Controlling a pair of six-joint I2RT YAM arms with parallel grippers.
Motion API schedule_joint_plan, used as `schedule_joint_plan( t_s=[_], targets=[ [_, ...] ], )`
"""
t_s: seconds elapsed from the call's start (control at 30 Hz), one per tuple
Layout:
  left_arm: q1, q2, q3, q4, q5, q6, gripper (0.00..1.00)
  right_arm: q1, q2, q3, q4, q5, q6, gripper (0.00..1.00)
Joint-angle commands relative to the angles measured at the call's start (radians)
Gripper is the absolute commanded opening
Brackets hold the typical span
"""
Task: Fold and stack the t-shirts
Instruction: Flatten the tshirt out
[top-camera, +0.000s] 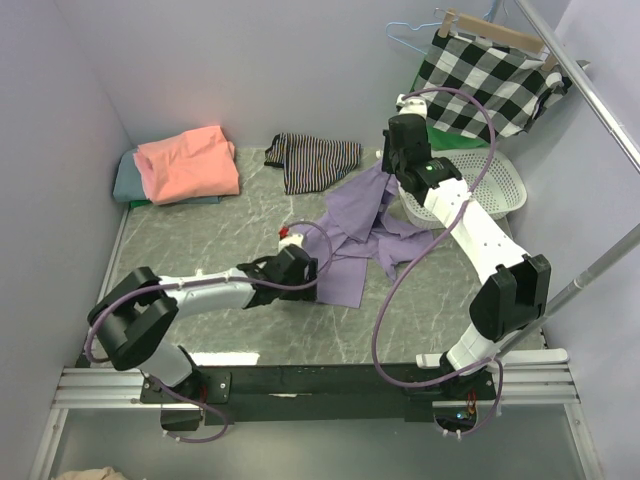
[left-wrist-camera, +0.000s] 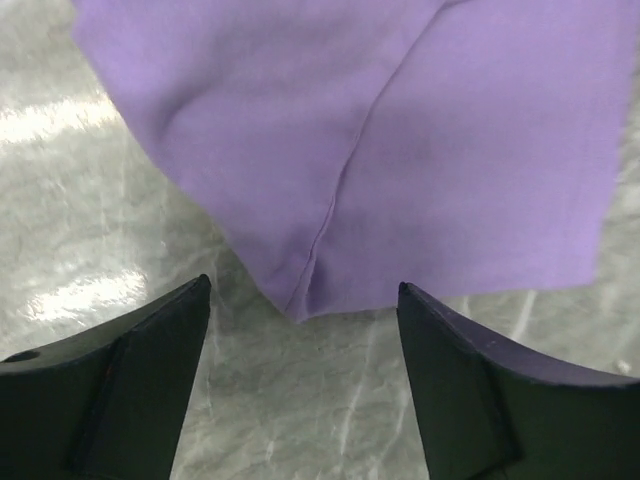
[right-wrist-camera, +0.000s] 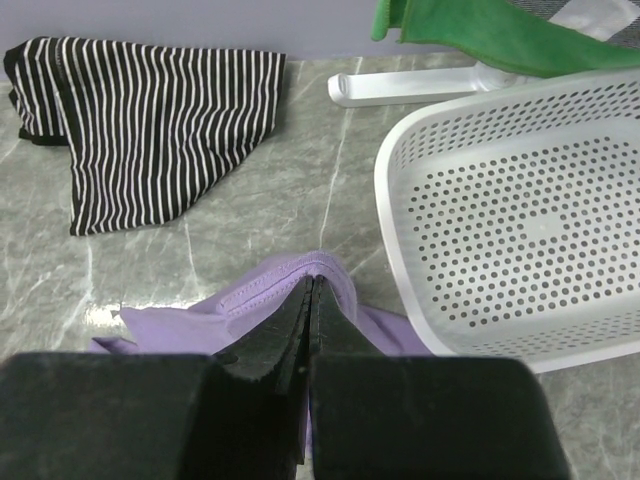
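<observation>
The lavender-purple t-shirt (top-camera: 355, 240) lies crumpled in the middle of the table. My right gripper (top-camera: 388, 166) is shut on its far stitched edge (right-wrist-camera: 250, 300), the jaws pinched together (right-wrist-camera: 312, 282), holding that edge lifted. My left gripper (top-camera: 308, 270) is open at the shirt's near-left corner. In the left wrist view the corner (left-wrist-camera: 300, 295) lies on the table just ahead of the gap between my spread fingers (left-wrist-camera: 304, 288), untouched. The salmon-pink t-shirt (top-camera: 188, 163) lies folded on the grey-teal one (top-camera: 124, 182) at the back left.
A black-and-white striped cloth (top-camera: 315, 160) lies at the back centre, also in the right wrist view (right-wrist-camera: 150, 120). A white perforated basket (top-camera: 490, 185) (right-wrist-camera: 520, 210) stands right of the shirt. A green cloth (right-wrist-camera: 470, 30) and a checked cloth on a hanger (top-camera: 485, 75) are behind it.
</observation>
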Motion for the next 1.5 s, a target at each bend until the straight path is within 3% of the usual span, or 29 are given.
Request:
schedule_joint_plan(
  t_s=[0.0,0.17,0.3,0.37,0.5,0.63,0.67,0.8,0.97,1.2,1.3,1.47],
  targets=[
    [-0.073,0.055,0.005,-0.009,-0.201,-0.094,0.75,-0.011,-0.021,0.018,0.039,-0.014,0.012,0.00],
    [-0.122,0.159,0.036,-0.020,-0.275,-0.150,0.59,-0.013,-0.034,-0.004,0.047,-0.024,0.018,0.00],
    [-0.122,0.213,0.054,-0.019,-0.301,-0.182,0.12,-0.016,-0.045,-0.010,0.044,-0.025,0.016,0.00],
    [-0.122,0.219,0.068,-0.034,-0.330,-0.197,0.01,-0.016,-0.054,-0.010,0.041,-0.028,0.015,0.00],
    [-0.119,0.138,0.081,-0.112,-0.406,-0.220,0.01,-0.017,-0.076,-0.004,0.027,-0.027,0.015,0.00],
    [-0.076,-0.044,0.165,-0.339,-0.517,-0.230,0.01,-0.014,-0.145,-0.011,-0.005,-0.031,0.016,0.00],
    [-0.062,-0.090,0.210,-0.426,-0.554,-0.213,0.01,-0.016,-0.192,-0.019,-0.010,-0.034,0.016,0.00],
    [0.043,-0.375,0.307,-0.526,-0.579,-0.104,0.01,-0.011,-0.327,-0.059,-0.037,-0.079,0.027,0.00],
    [0.080,-0.569,0.477,-0.630,-0.618,0.004,0.01,0.010,-0.549,-0.140,-0.066,-0.200,0.028,0.00],
    [0.080,-0.704,0.714,-0.810,-0.505,0.082,0.02,0.026,-0.832,-0.206,-0.132,-0.451,0.036,0.00],
    [0.080,-0.743,0.817,-0.836,-0.387,0.137,0.10,0.026,-0.947,-0.231,-0.139,-0.552,0.047,0.00],
    [0.080,-0.721,1.067,-0.945,-0.165,0.177,0.14,0.026,-1.071,-0.234,-0.133,-0.657,0.068,0.00]
  ],
)
